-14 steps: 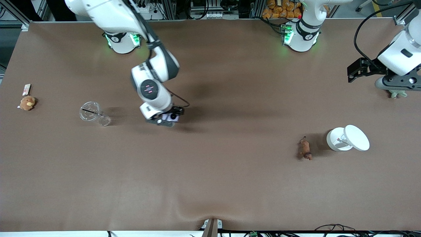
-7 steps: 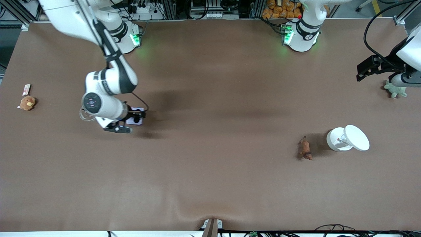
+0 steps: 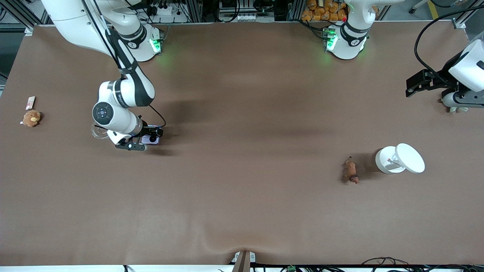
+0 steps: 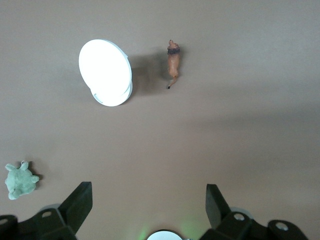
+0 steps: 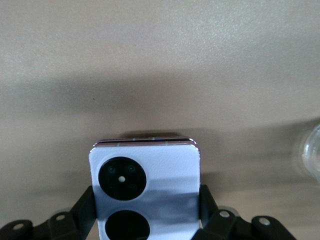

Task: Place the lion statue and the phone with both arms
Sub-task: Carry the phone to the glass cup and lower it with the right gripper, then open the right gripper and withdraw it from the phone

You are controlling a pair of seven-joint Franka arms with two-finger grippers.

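Phone point(image 5: 145, 187) sits clamped btwn the right gripper's point(image 3: 145, 138) fingers, low over the brown table point(image 3: 242, 211) beside one clear cup point(image 3: 97, 131). Lion statue point(image 3: 350, 171) lies on the table just beside one white tipped container point(image 3: 400, 158), toward the left arm's end. Left gripper point(image 4: 147, 202) spread wide, holding nothing, over 1 grey-green plush point(image 4: 19, 180). 1 orange-brown plush point(image 3: 31, 118) at the right arm's end. Metal framing & cables along the table's edge.

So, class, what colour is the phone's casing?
Lilac phone with black camera circles; clearest in the right wrist view.
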